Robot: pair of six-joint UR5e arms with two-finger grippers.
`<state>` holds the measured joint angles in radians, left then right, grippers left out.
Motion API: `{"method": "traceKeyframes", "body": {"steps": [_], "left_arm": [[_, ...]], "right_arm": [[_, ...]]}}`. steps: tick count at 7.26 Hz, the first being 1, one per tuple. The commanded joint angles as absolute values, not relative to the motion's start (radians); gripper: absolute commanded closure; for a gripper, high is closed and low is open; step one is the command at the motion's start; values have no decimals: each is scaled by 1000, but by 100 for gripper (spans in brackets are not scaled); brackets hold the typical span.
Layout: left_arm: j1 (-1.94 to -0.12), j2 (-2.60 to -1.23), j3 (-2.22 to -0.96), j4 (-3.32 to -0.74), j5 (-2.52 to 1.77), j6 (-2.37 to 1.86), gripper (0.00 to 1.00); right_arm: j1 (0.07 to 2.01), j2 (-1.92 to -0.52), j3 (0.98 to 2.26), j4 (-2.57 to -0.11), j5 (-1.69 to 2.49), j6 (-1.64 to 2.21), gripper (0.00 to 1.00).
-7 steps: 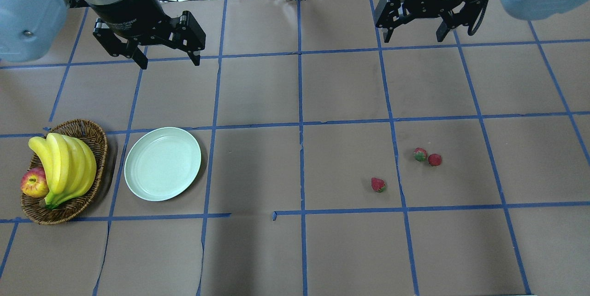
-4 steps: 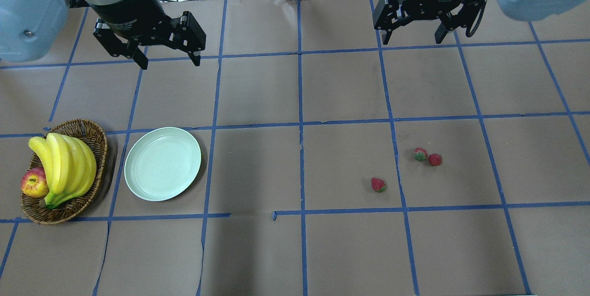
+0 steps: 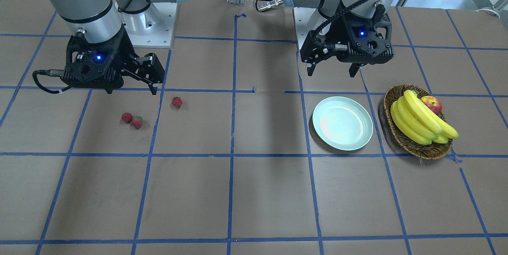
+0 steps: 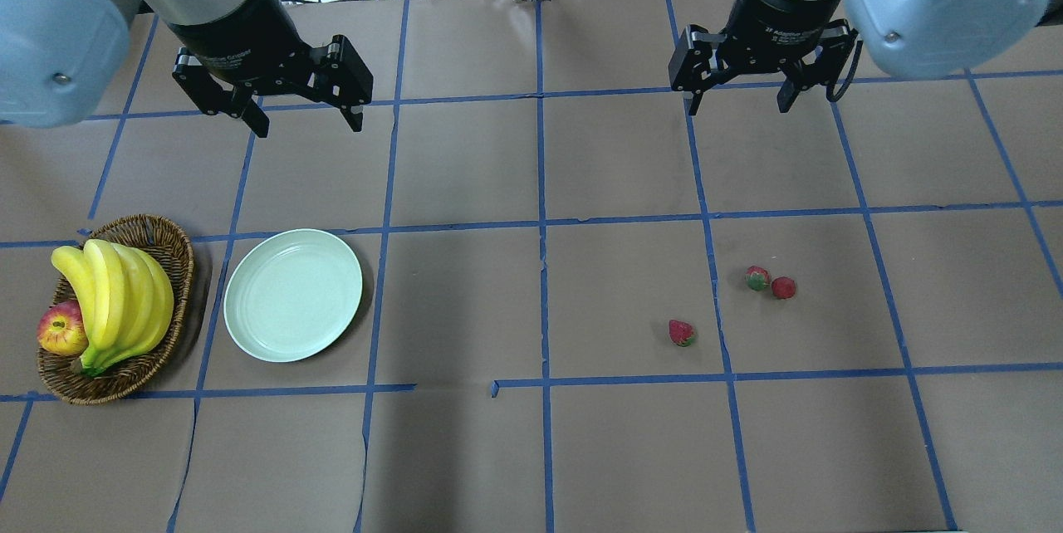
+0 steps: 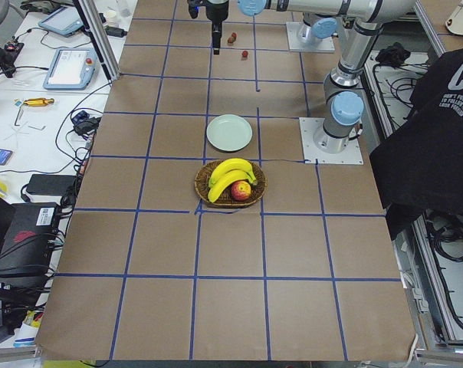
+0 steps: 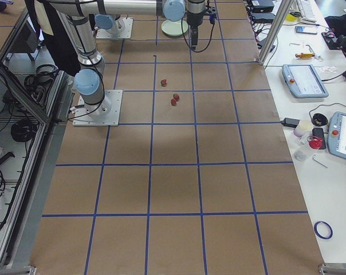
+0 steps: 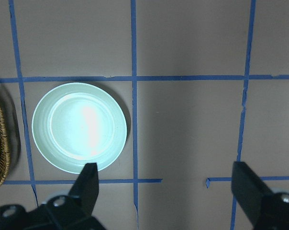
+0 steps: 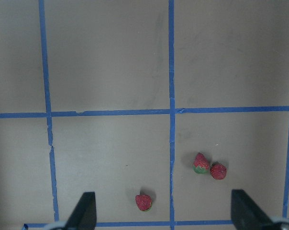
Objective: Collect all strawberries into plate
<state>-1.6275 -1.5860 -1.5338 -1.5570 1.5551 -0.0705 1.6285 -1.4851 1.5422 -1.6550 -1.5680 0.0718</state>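
Overhead exterior: left hand (image 4: pixel 309 126), right hand (image 4: pixel 739 108) spread; 3 strawberries (image 4: pixel 682 333) far from plate (image 4: pixel 292 295).

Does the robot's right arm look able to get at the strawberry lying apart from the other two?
Probably yes. The right gripper hangs open over bare table, with nothing between it and the lone strawberry; the other two strawberries lie apart from it, to one side.

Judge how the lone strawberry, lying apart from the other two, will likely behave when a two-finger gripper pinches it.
The lone strawberry is tiny compared with the plate, so probably very light. Its rounded, tapered shape may let it roll or slip sideways if pinched off-centre. Soft fruit or firm model: the pictures cannot settle that.
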Motion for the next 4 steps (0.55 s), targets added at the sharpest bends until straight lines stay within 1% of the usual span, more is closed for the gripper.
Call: {"method": "traceKeyframes", "body": {"steps": [1,4], "left_arm": [[-1628,-1585,-1537,-1557,1554,-71,0],[-1628,-1580,-1540,-1559,1554,-64,0]], "right_arm": [[1625,-1491,1555,-1648,-1572,71,0],[1609,-1485,1563,-1651,-1568,84,0]]}}
